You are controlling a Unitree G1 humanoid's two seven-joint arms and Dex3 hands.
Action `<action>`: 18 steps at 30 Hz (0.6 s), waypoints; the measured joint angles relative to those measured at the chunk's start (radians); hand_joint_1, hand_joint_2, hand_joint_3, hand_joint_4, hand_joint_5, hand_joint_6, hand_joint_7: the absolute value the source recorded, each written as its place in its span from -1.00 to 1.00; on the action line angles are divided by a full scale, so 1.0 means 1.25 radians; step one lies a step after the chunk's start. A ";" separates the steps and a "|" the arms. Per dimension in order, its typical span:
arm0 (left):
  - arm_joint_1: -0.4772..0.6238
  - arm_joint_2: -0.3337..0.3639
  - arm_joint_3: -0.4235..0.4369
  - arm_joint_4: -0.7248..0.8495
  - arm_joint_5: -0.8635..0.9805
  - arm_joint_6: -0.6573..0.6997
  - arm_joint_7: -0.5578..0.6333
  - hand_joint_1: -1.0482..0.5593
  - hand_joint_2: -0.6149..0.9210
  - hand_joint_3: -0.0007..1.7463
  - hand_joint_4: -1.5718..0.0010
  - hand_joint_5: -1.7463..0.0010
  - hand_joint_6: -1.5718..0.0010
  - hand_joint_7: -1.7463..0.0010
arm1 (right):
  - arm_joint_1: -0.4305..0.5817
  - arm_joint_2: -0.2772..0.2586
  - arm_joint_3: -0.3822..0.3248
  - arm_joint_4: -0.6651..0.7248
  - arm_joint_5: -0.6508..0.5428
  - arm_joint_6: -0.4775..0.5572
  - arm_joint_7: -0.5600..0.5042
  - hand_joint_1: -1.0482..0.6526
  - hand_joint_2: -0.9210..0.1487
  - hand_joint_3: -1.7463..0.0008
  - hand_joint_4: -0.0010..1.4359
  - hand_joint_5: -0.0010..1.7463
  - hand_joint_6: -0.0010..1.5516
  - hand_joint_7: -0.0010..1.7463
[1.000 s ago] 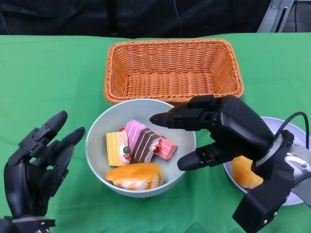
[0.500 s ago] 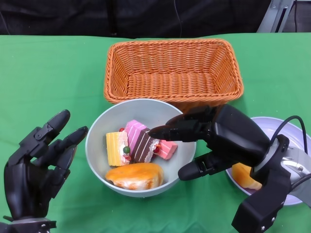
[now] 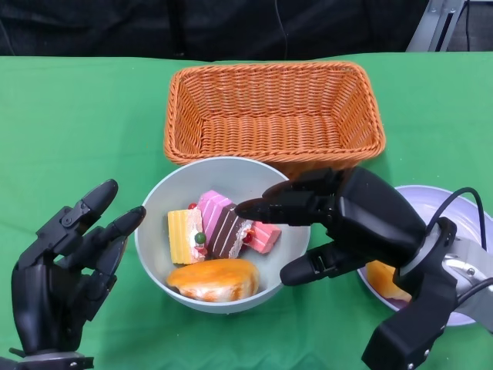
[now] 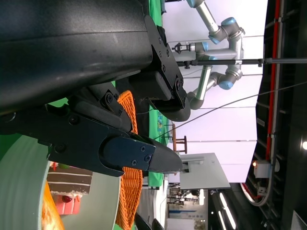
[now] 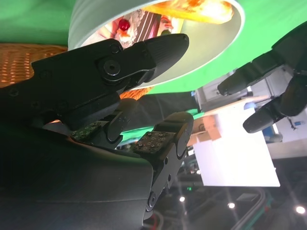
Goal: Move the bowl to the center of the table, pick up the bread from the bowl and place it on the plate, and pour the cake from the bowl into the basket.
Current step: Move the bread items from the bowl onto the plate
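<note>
The pale grey bowl (image 3: 166, 193) stands in front of the basket and holds several cake slices (image 3: 227, 227) and an orange-brown bread (image 3: 213, 279) at its near side. My right hand (image 3: 347, 223) hovers at the bowl's right rim with its fingers apart: the upper fingers reach over the cakes and the thumb lies outside the rim. It holds nothing. My left hand (image 3: 65, 270) is open just left of the bowl, fingertips close to the rim. The right wrist view shows the bowl (image 5: 211, 43) beyond my spread right hand (image 5: 105, 72).
An empty orange wicker basket (image 3: 273, 116) stands behind the bowl. At the right, a light purple plate (image 3: 427, 204) carries another bread (image 3: 383, 277), partly hidden by my right arm. Green cloth covers the table.
My right hand has come down and slightly nearer, its fingers now low over the bowl's right side. The left hand has edged a little towards the bowl.
</note>
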 measured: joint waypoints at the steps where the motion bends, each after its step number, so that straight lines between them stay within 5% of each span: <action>1: 0.000 0.000 0.000 0.000 0.000 0.000 0.001 -0.51 1.00 -0.85 -0.23 0.99 -0.07 0.99 | 0.000 0.002 0.002 0.000 -0.001 0.005 -0.006 -0.69 -0.99 0.99 0.18 -0.93 -0.10 -0.99; 18: -0.002 -0.009 0.000 0.013 0.000 -0.005 0.002 -0.49 1.00 -0.84 -0.23 0.99 -0.08 1.00 | -0.036 0.029 0.055 0.022 -0.005 0.059 -0.029 -0.70 -0.97 1.00 0.19 -0.96 -0.11 -1.00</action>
